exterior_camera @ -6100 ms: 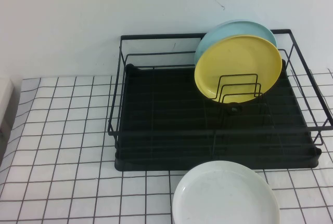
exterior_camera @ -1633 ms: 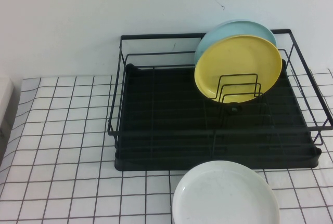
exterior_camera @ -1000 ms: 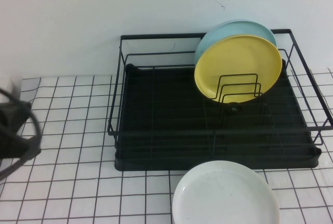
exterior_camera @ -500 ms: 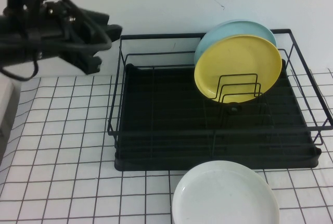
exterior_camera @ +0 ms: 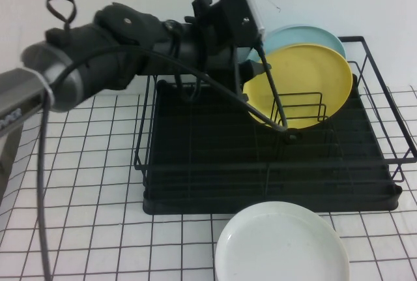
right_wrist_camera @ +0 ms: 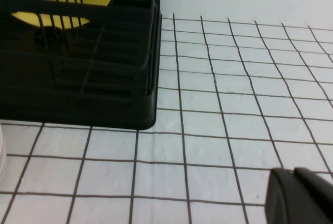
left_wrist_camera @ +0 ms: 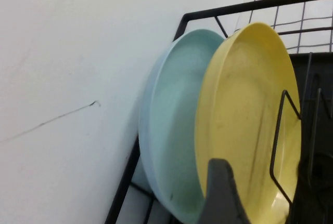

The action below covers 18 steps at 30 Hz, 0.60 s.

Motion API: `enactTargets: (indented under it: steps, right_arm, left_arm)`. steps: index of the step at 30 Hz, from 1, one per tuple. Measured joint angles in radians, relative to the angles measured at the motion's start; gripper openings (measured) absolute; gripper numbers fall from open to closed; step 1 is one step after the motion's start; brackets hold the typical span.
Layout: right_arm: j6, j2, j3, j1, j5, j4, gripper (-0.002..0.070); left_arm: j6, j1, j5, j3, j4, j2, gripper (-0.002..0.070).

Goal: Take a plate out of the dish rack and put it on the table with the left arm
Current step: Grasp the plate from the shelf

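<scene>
The yellow plate [exterior_camera: 306,82] stands upright in the wire dividers at the back right of the black dish rack [exterior_camera: 195,163], leaning against a light blue plate [exterior_camera: 306,33]. My left arm reaches from the left across the rack, and its gripper [exterior_camera: 259,71] is at the yellow plate's left edge. In the left wrist view that gripper [left_wrist_camera: 265,198] is open, with one finger [left_wrist_camera: 221,193] by the rim of the yellow plate [left_wrist_camera: 250,115] and the light blue plate [left_wrist_camera: 171,130] behind. My right gripper [right_wrist_camera: 299,195] hovers shut over the checked table [right_wrist_camera: 218,130], to one side of the rack.
A white plate [exterior_camera: 281,242] lies flat on the table [exterior_camera: 78,216] just in front of the rack. The rack's tall wire frame [exterior_camera: 384,92] surrounds the plates. A white wall stands close behind it.
The left arm swung in from the left edge, rose over the rack and reached the yellow plate's left edge. Its jaws opened on the way. The plates have not moved.
</scene>
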Motion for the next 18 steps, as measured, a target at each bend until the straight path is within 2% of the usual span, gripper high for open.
enactTargets:
  steps: [6,13,18]
  right_arm:
    - [0.0,0.0,0.0,0.0,0.0,0.0,-0.0003]
    - [0.0,0.0,0.0,0.0,0.0,0.0,-0.0003]
    - [0.0,0.0,0.0,0.0,0.0,0.0,-0.0003]
  left_arm:
    - [0.021,-0.051,-0.118,-0.077,-0.012,0.123,0.0422]
    - [0.023,-0.053,-0.181,-0.148,-0.056,0.235,0.0413]
    - [0.046,-0.053,-0.194,-0.182,-0.072,0.283,0.0337]
